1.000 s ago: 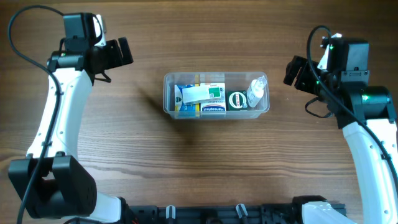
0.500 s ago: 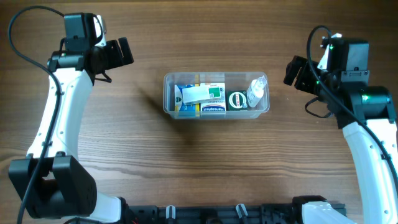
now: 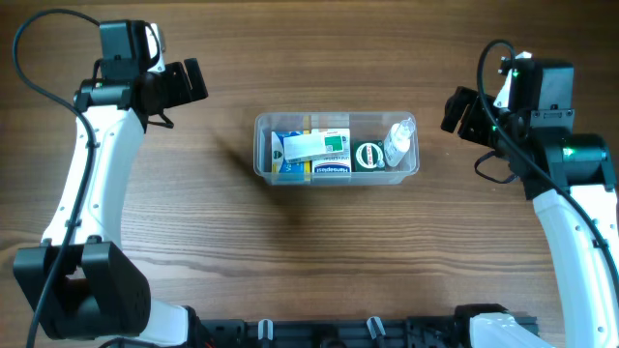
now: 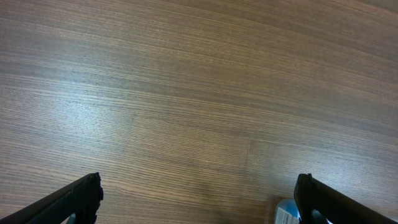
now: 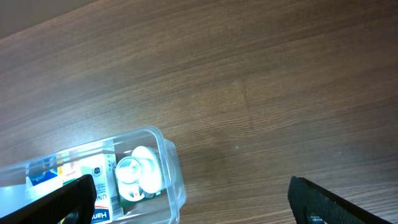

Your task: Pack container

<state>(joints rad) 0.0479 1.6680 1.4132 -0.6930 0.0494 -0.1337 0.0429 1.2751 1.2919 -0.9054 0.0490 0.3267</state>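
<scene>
The clear plastic container (image 3: 261, 145) sits at the table's centre. It holds small white, blue and green boxes (image 3: 315, 145) and a small white bottle (image 3: 397, 141). It also shows in the right wrist view (image 5: 177, 180), lower left, with the bottle (image 5: 140, 171) inside. My left gripper (image 3: 191, 81) is open and empty, up and to the left of the container; in its wrist view (image 4: 199, 202) only bare table lies between the fingers. My right gripper (image 3: 453, 108) is open and empty, just right of the container (image 5: 189, 202).
The wooden table (image 3: 309, 251) spreads all round the container. A black rail (image 3: 368, 333) runs along the front edge between the two arm bases.
</scene>
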